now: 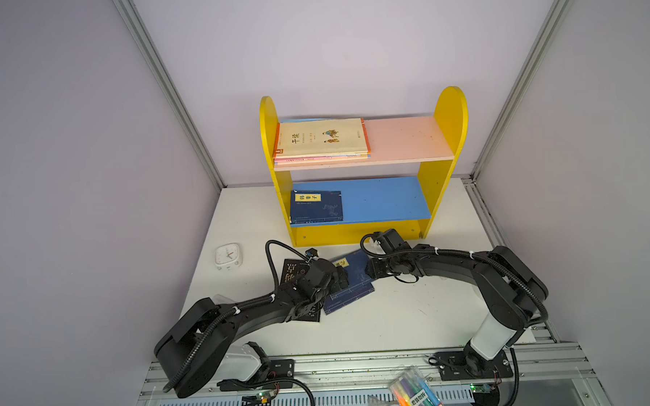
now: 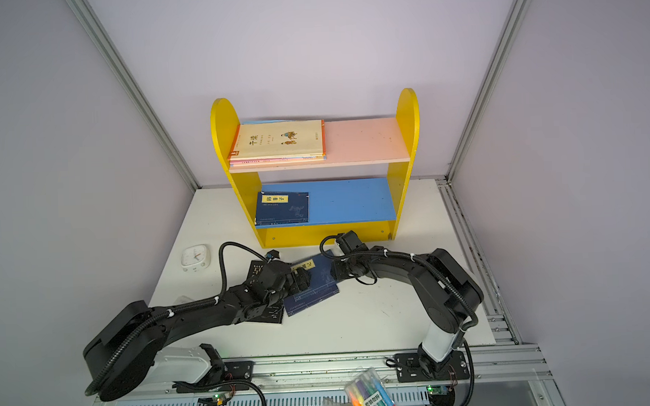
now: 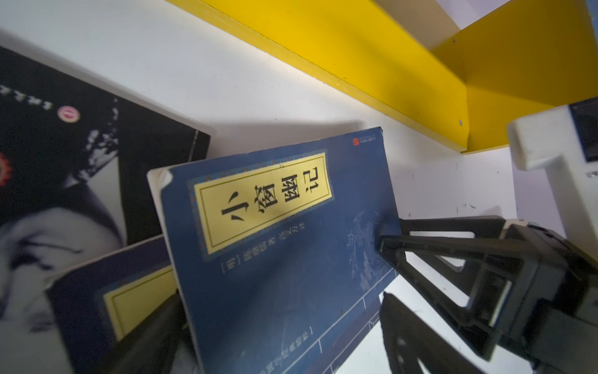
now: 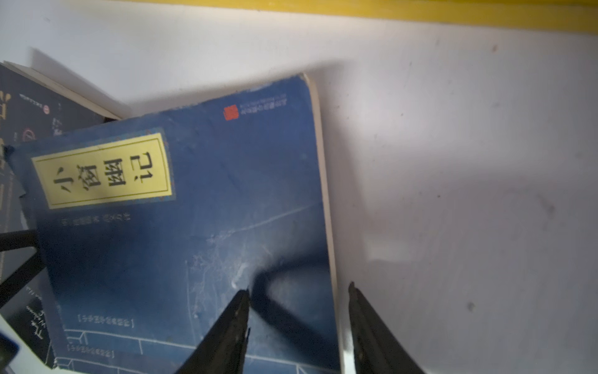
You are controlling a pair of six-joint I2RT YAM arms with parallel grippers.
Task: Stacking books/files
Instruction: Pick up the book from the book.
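Observation:
A navy book with a yellow label (image 1: 353, 282) (image 3: 275, 243) (image 4: 194, 243) lies slanted on the table in front of the shelf. It overlaps a second navy book (image 3: 97, 307) and a black book (image 1: 292, 269) (image 3: 64, 162). My left gripper (image 1: 340, 280) (image 3: 280, 294) is open, with the top navy book lying between its fingers. My right gripper (image 1: 370, 274) (image 4: 298, 288) straddles that book's page edge, its jaws apart: one finger is over the cover, the other beyond the edge. A cream book (image 1: 320, 138) tops a stack on the pink shelf. Another navy book (image 1: 316, 206) lies on the blue shelf.
The yellow shelf unit (image 1: 441, 138) stands at the back, its base board close behind both grippers. A white square clock (image 1: 227, 255) sits to the left on the table. A pack of markers (image 1: 414, 394) lies on the front rail.

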